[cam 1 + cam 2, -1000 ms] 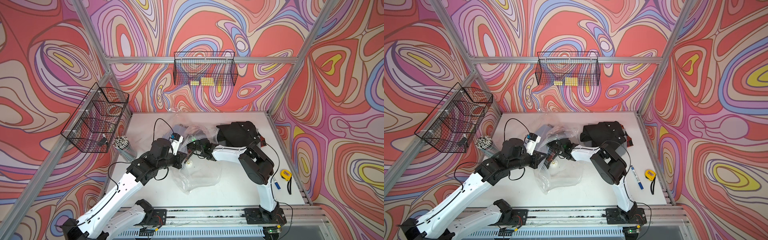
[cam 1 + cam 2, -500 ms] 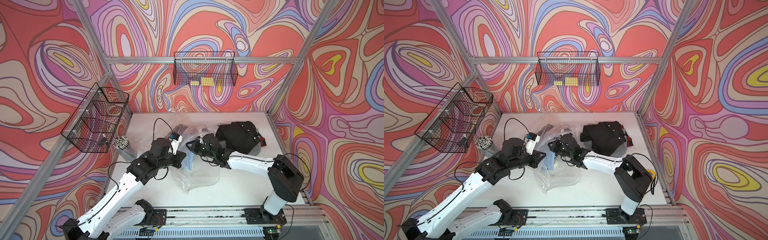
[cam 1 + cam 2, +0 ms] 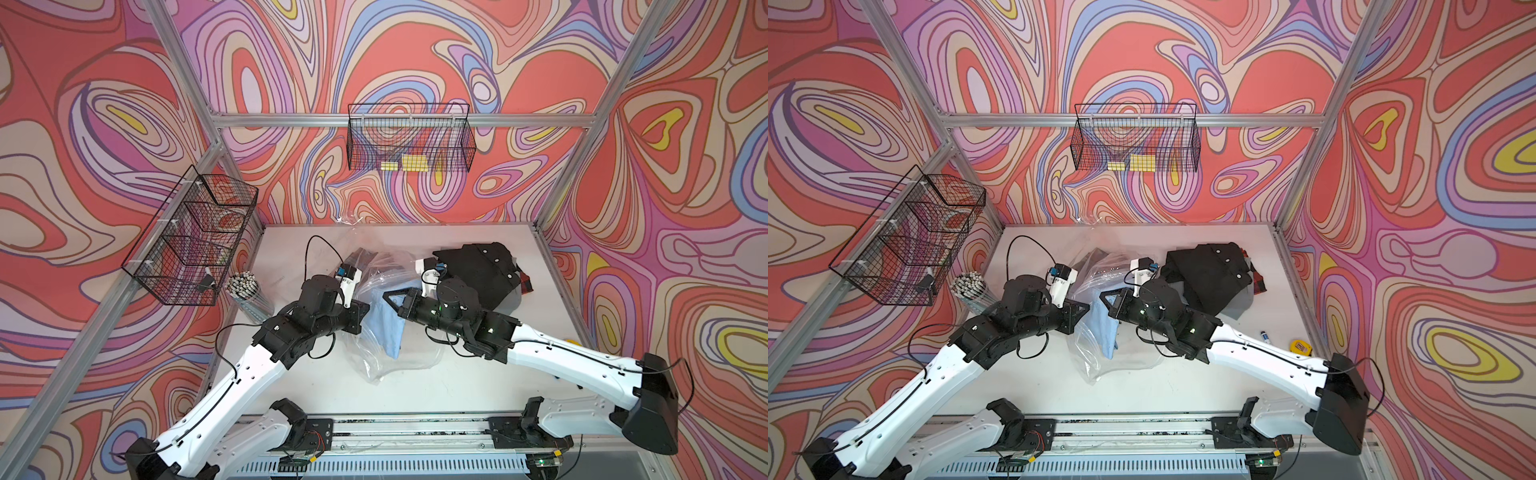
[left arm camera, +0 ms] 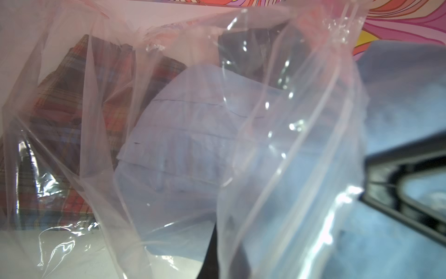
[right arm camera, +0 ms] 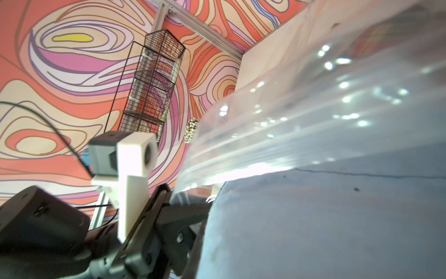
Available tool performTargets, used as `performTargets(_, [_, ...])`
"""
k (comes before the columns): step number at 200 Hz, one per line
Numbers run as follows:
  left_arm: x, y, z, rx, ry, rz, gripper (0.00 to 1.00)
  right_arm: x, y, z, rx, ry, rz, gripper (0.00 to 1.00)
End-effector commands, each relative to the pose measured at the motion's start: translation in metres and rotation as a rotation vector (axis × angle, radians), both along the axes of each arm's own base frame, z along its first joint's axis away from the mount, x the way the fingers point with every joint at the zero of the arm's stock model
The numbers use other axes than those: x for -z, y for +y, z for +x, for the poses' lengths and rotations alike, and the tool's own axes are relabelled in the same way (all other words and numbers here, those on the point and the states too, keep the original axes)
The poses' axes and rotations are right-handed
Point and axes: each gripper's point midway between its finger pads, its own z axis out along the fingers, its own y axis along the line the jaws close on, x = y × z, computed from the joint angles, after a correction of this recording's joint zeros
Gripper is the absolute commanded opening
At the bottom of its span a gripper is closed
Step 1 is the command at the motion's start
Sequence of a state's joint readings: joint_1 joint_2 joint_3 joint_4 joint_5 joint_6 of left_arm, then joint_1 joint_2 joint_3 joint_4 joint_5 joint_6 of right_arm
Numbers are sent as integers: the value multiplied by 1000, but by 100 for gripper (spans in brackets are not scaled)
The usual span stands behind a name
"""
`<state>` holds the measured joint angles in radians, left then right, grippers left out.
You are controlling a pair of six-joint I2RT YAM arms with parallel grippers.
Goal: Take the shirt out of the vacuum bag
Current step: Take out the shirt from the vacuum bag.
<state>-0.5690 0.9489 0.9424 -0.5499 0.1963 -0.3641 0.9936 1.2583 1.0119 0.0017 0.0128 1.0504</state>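
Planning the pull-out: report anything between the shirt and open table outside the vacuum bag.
Only the vacuum bag itself: its plastic wraps the lower end of the shirt, while the upper part, gripped by the right end effector, looks clear. The left end effector grips the bag's edge. Nothing else blocks.

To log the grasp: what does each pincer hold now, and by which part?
The right pincer is shut on the light blue shirt at its upper edge. The left pincer appears shut on the vacuum bag near its opening.

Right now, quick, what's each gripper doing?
Left gripper: closed, apparently pinching the vacuum bag.
Right gripper: closed on the light blue shirt, which hangs from it.
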Motion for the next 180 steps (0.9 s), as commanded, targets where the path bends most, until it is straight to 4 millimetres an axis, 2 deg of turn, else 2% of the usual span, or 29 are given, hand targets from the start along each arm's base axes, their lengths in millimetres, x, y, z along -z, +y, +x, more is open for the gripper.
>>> performTargets(1, [6,8,6,-43,10,34,0,-20,-4,-10,-1,-33,27,0])
performTargets(22, [10,11,7,-55,21,55,0,-36,-14,-20,0,-45,63,0])
performTargets(60, [12,12,8,-59,31,62,0,-73,-57,-33,80,-105,91,0])
performTargets(76, [13,12,9,-59,37,64,0,-83,-71,-36,105,-121,96,0])
performTargets(118, [15,11,8,-55,44,63,0,-108,-105,-31,220,-187,54,0])
performTargets(156, [16,10,8,-50,48,63,0,-128,-169,-20,473,-254,-9,0])
performTargets(180, [17,9,8,-45,53,63,0,-141,-192,-16,572,-311,-50,0])
